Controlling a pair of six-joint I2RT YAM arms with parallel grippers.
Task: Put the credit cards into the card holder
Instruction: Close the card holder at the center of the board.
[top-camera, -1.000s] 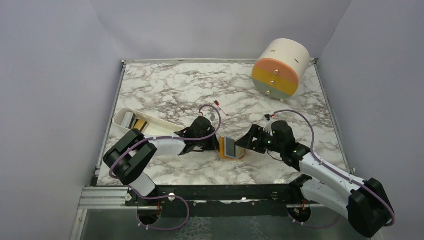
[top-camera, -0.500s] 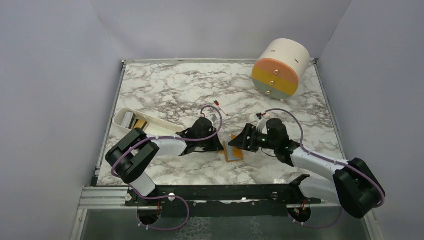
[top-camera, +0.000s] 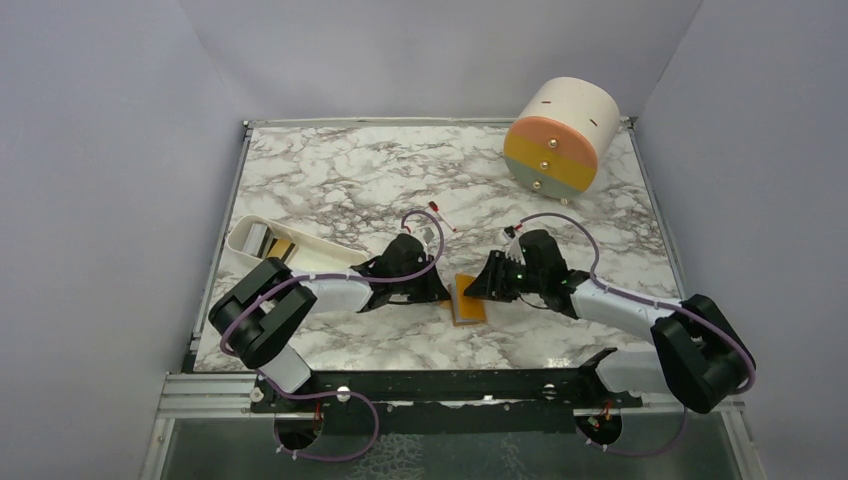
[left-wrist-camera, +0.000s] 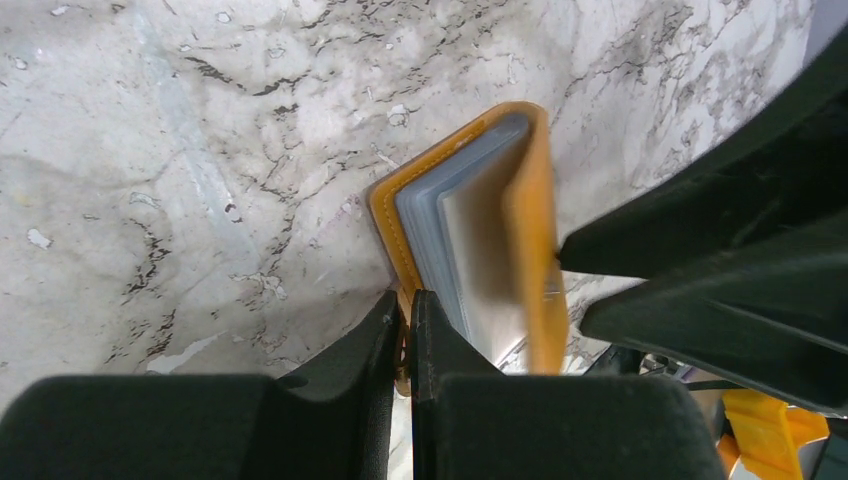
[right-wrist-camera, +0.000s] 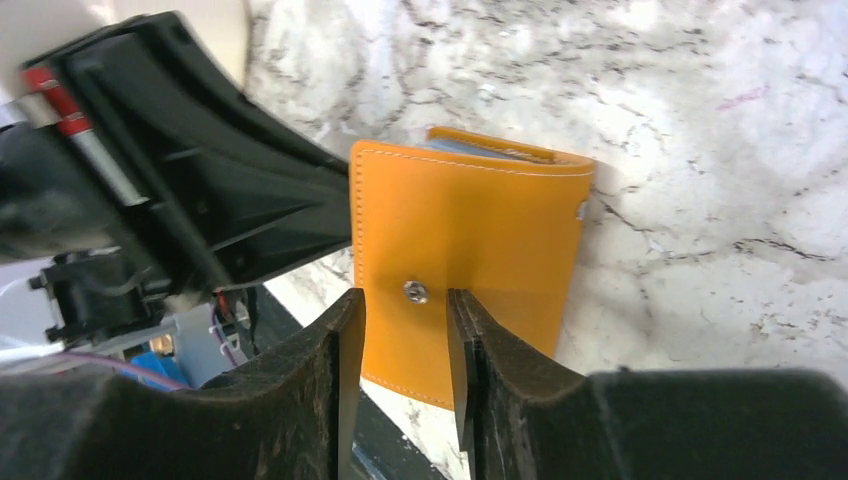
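Note:
The orange card holder (top-camera: 467, 300) lies on the marble between my two grippers, folded almost shut. My left gripper (top-camera: 441, 293) is shut on its left edge; in the left wrist view the fingers (left-wrist-camera: 385, 330) pinch the orange rim of the card holder (left-wrist-camera: 533, 190), and blue-grey leaves with a shiny grey sheet (left-wrist-camera: 485, 250) show inside. My right gripper (right-wrist-camera: 405, 298) hovers over the top flap of the card holder (right-wrist-camera: 470, 220), its jaws partly open astride the snap stud (right-wrist-camera: 416, 291) and holding nothing. A golden-orange credit card (top-camera: 281, 247) lies in the white tray.
The white oblong tray (top-camera: 305, 264) stands behind the left arm. A big cream-orange drum (top-camera: 558, 135) sits at the back right. A small red-and-white stick (top-camera: 441, 215) lies behind the grippers. The black rail (top-camera: 450, 385) marks the near table edge.
The right gripper moved left over the card holder and its jaws narrowed. The holder's raised leaf came down, so less of the blue-grey inside shows from above. The left gripper stayed put.

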